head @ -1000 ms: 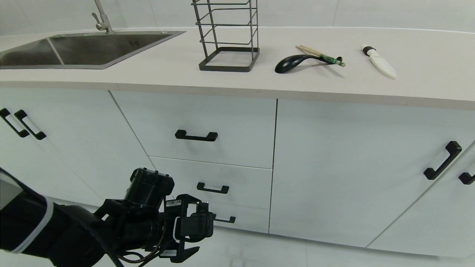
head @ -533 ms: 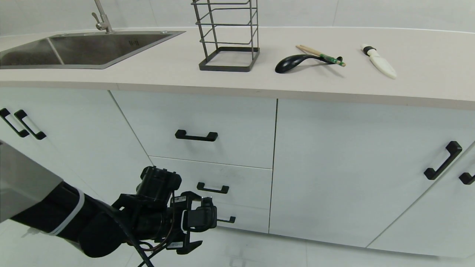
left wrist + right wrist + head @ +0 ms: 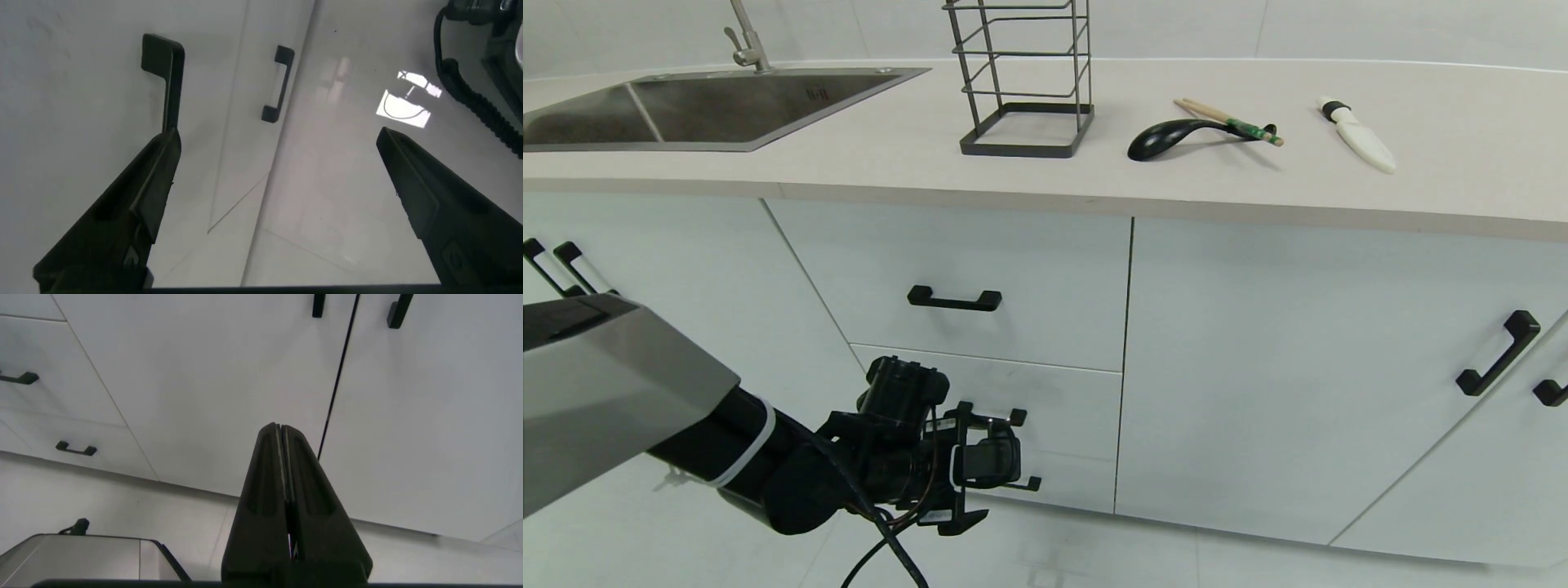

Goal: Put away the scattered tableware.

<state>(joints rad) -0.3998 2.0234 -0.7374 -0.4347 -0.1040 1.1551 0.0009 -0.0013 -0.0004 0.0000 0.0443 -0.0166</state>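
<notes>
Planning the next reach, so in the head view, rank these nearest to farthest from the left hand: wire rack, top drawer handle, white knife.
1. The top drawer handle, on the cabinet front above the left hand.
2. The wire rack, up on the counter.
3. The white knife, at the counter's far right.

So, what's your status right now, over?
Left tool open, low by middle drawer handle. Right tool shut, empty. Black spoon, chopsticks, white knife on countertop, untouched.
</notes>
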